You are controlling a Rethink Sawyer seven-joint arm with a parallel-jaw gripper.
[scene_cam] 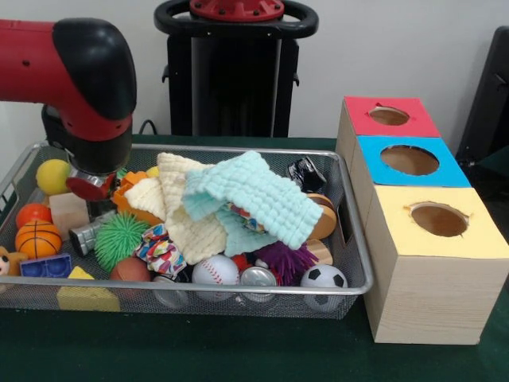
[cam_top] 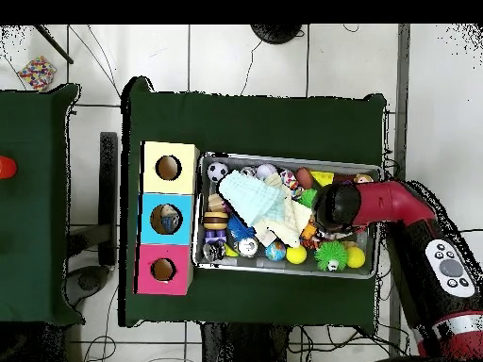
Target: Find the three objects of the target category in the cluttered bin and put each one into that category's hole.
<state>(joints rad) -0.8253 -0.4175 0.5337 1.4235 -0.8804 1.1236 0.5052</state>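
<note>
Pincer (scene_cam: 94,191): lowered into the wire bin (scene_cam: 350,231) at its 9 o'clock end in the front view, hidden under the red-and-black arm (scene_cam: 79,72); whether it is spread or closed cannot be told. Bin contents: cream cloth (scene_cam: 187,211) and mint cloth (scene_cam: 254,195) piled at centre; green spiky ball (scene_cam: 119,237), basketball (scene_cam: 37,237), baseball (scene_cam: 215,270) and soccer ball (scene_cam: 323,277) around them. At 3 o'clock, just beside the bin: red box (scene_cam: 390,118), blue box (scene_cam: 409,161), yellow box (scene_cam: 437,223), each with one round hole. Surface: dark green table (scene_cam: 238,350). Room: white tiled floor (cam_top: 245,57) with cables, seen from overhead.
</note>
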